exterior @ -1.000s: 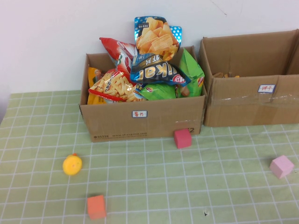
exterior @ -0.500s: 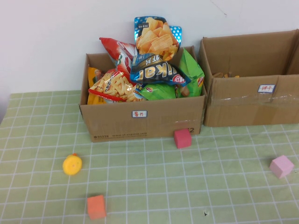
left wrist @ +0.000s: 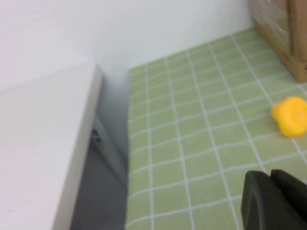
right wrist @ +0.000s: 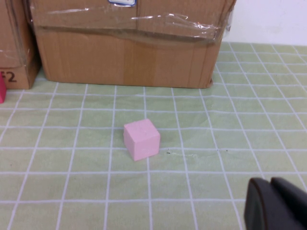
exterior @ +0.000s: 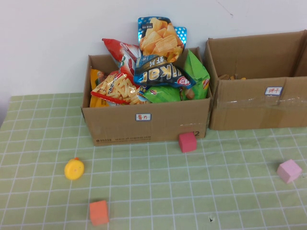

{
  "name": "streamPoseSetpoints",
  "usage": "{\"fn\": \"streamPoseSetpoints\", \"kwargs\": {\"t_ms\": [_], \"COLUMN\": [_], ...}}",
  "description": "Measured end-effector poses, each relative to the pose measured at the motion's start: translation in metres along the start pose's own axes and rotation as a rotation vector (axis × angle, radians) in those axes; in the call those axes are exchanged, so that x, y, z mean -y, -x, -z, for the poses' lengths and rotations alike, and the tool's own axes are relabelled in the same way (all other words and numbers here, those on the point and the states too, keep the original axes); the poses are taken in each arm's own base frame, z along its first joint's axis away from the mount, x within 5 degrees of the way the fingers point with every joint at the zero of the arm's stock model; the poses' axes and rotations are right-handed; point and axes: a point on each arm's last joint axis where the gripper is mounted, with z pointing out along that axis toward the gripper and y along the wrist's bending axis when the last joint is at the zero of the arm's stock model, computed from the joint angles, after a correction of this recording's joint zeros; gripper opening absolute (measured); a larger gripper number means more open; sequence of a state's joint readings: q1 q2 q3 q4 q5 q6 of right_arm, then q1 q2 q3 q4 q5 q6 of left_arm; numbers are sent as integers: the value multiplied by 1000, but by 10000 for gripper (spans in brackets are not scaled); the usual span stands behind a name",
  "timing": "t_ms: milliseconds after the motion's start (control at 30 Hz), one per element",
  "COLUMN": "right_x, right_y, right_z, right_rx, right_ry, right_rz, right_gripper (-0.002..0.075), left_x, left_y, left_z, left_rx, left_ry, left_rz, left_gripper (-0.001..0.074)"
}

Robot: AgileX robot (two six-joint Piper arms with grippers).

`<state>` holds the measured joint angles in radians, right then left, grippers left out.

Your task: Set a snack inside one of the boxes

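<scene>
Green grid table [exterior: 230, 191]. Taped box [exterior: 259, 81] at far right edge, nearly empty. Left box [exterior: 146, 120] at far edge center, stuffed w/ snack bags [exterior: 158, 72]. Pink cube [right wrist: 141, 139] near taped box, just ahead of right gripper [right wrist: 276, 206]. Yellow duck [left wrist: 291, 116] just beyond left gripper [left wrist: 273, 203]. Both grippers high over the table away from the boxes, fingers together.

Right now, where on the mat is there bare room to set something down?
Free: the patch between the orange cube, red cube and pink cube; also left of the yellow duck. Crowded: the left box, heaped with snack bags. The taped box looks roomier. Left gripper and right gripper show only in the wrist views.
</scene>
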<state>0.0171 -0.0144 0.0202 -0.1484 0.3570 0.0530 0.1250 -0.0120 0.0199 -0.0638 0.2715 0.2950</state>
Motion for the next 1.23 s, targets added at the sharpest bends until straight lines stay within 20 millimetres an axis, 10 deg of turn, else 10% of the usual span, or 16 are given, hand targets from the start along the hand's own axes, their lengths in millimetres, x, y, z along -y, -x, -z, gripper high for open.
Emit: {"fn": "streamPoseSetpoints", "kwargs": {"t_ms": [367,1233], "right_x": [0,0], "right_y": [0,0], "right_z": [0,0], "right_rx": [0,0], "right_ry": [0,0], "right_rz": [0,0], "right_gripper": [-2,-2], "left_x": [0,2], "left_y": [-4,-3], "left_z": [0,0], "left_rx": [-40,-41], "left_ry": [17,-26], "left_rz": [313,320], "left_gripper": [-1,-3]}}
